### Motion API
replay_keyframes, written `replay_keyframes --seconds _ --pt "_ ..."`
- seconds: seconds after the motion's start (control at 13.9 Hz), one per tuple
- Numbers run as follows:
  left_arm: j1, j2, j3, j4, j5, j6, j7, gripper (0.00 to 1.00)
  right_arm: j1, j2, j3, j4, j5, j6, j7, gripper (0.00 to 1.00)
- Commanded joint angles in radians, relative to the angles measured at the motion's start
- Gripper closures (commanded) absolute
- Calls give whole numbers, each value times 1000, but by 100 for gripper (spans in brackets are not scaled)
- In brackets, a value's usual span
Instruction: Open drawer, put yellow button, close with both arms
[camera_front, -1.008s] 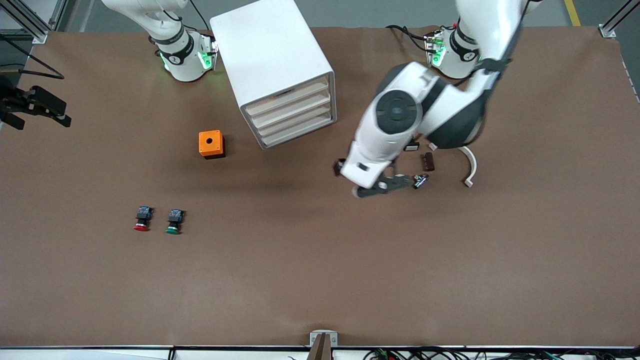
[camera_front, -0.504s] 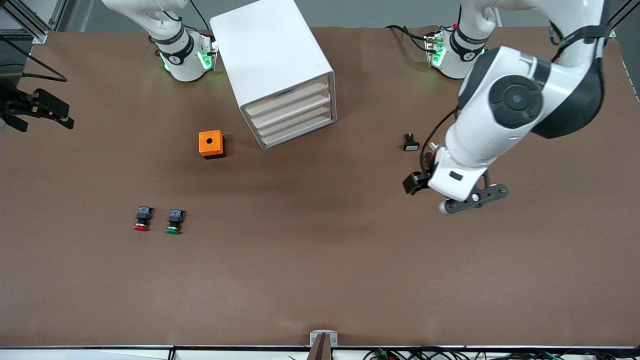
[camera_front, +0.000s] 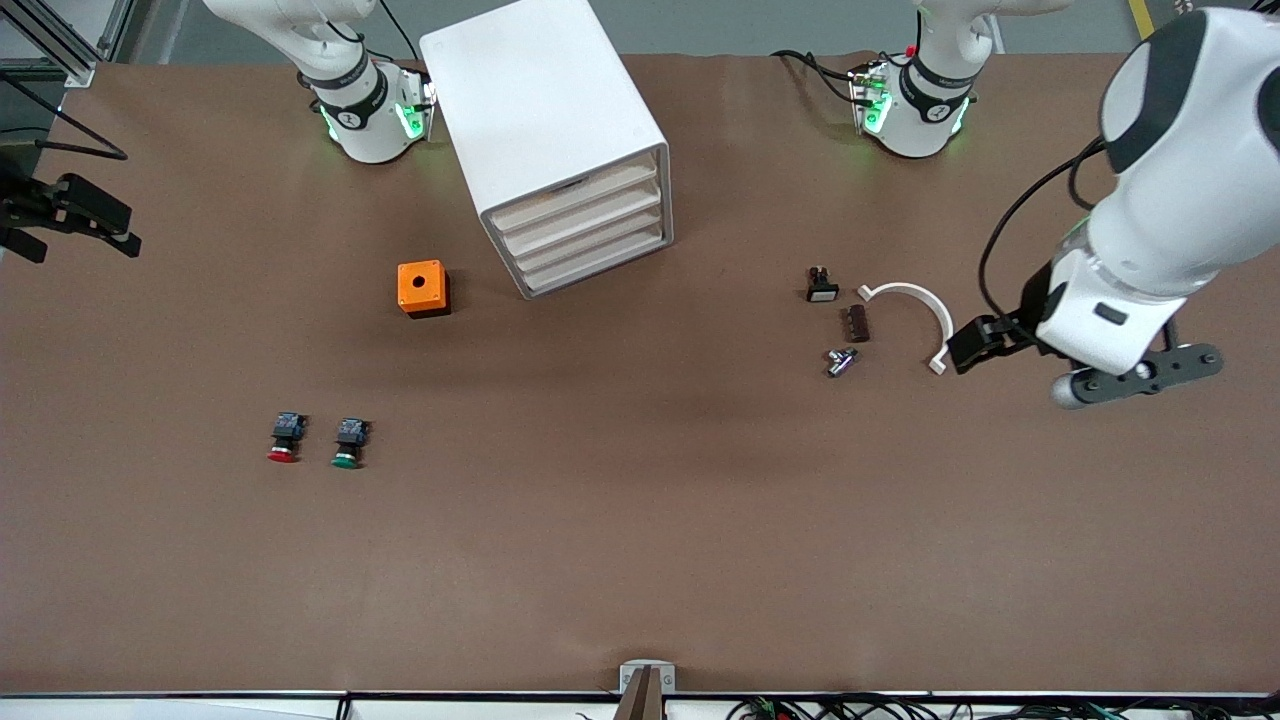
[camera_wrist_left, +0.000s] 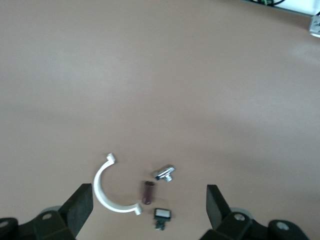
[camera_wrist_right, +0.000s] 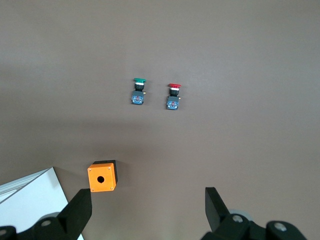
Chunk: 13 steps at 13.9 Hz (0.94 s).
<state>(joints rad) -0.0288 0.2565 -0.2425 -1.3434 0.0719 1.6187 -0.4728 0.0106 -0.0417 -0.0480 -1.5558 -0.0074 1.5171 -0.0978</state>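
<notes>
All four drawers of the cabinet (camera_front: 560, 140) sit flush, the top drawer (camera_front: 578, 193) included. No yellow button shows; only red (camera_front: 285, 438) and green (camera_front: 348, 443) ones lie near the front camera. Left gripper (camera_wrist_left: 149, 205) hangs by the small parts at its own end, fingers spread, empty. Right gripper (camera_wrist_right: 148, 206) waits up high, fingers spread, orange box (camera_wrist_right: 101, 176) below.

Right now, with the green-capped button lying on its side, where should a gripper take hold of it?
Probably its black-and-blue body, from straight above: the green-capped button lies flat, cap toward the front camera, with finger room before the red-capped button beside it. The right gripper, over the right arm's end of the table, and the left gripper, over the left arm's, are open.
</notes>
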Motion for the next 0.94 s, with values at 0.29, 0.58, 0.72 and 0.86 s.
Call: replay_keyframes --seconds 0.29,0.58,0.72,0.86 --pt "108 -117 -15 -30 -15 -92 126 0 -9 14 5 31 -14 -17 -3 0" --pt "145 -264 44 -152 -84 -157 235 0 -6 14 7 31 -13 -17 -3 0" --pt "135 -321 68 -222 -95 -154 240 0 -8 14 7 31 -13 -17 -3 0" --pt "100 -347 119 -263 -95 -122 273 0 -8 14 7 31 -14 -15 -3 0"
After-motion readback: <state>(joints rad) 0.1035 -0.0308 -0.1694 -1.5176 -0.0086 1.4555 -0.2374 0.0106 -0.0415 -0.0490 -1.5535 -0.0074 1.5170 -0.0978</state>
